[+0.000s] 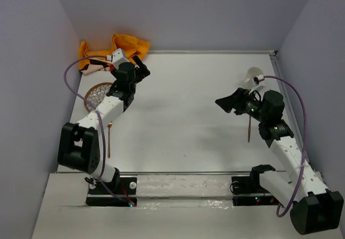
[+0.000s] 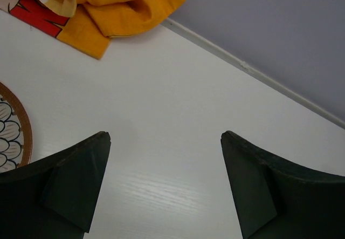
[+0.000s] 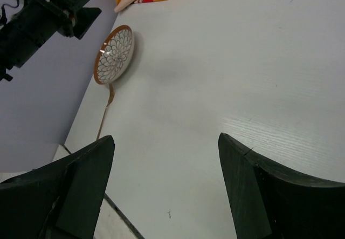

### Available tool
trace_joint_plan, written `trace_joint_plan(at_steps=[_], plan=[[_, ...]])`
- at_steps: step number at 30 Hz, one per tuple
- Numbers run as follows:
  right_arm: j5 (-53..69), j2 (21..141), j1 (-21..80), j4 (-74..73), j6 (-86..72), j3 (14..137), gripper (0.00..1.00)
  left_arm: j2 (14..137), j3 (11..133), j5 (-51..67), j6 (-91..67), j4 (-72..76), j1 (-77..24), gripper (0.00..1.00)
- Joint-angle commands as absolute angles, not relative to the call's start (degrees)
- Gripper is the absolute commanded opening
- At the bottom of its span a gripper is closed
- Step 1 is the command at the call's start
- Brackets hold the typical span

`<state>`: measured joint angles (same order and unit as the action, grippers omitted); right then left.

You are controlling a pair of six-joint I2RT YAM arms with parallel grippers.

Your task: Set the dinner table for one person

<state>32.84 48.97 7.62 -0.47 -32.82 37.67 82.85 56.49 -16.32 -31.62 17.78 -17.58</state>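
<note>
The white dinner table (image 1: 188, 115) carries a crumpled orange placemat (image 1: 116, 47) in the far left corner. A brown-rimmed patterned plate (image 1: 97, 96) lies on the left, with a copper utensil (image 1: 109, 139) in front of it. A white cup (image 1: 254, 75) and a second copper utensil (image 1: 249, 128) lie on the right. My left gripper (image 1: 141, 66) is open and empty above the table, right of the placemat (image 2: 108, 7) and the plate (image 2: 13, 125). My right gripper (image 1: 223, 103) is open and empty, pointing left over the bare table (image 3: 242, 61) towards the plate (image 3: 114, 54).
Lavender-grey walls (image 1: 188, 12) close the table on the left, far and right sides. The left arm (image 3: 43, 12) shows at the top left of the right wrist view. The left utensil (image 3: 106, 115) lies by the table's left edge.
</note>
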Motion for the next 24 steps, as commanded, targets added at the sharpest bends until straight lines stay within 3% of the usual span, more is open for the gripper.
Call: trace_joint_plan(at_steps=[1,2,5,11,24], plan=[[28.5,51.1,12.4,4.4,-31.6,39.7,0.83,89.3,65.5,-22.9,-33.4,18.0,-15.2,0.89],[27.6,51.6,13.4,4.5,-31.5,39.9,0.83,92.7,67.1,-24.2,-34.3,16.3,-14.9,0.75],[25.8,53.9,16.3,5.7,-31.6,40.2,0.83,101.1,75.6,-27.8,-35.1,10.2,-14.2,0.63],[24.9,56.2,17.5,7.0,-30.9,40.0,0.82,116.0,89.4,-31.4,-38.8,2.6,-12.4,0.49],[25.4,59.9,17.5,7.0,-28.9,40.3,0.82,137.6,114.5,-34.4,-44.2,-12.5,-8.2,0.52]])
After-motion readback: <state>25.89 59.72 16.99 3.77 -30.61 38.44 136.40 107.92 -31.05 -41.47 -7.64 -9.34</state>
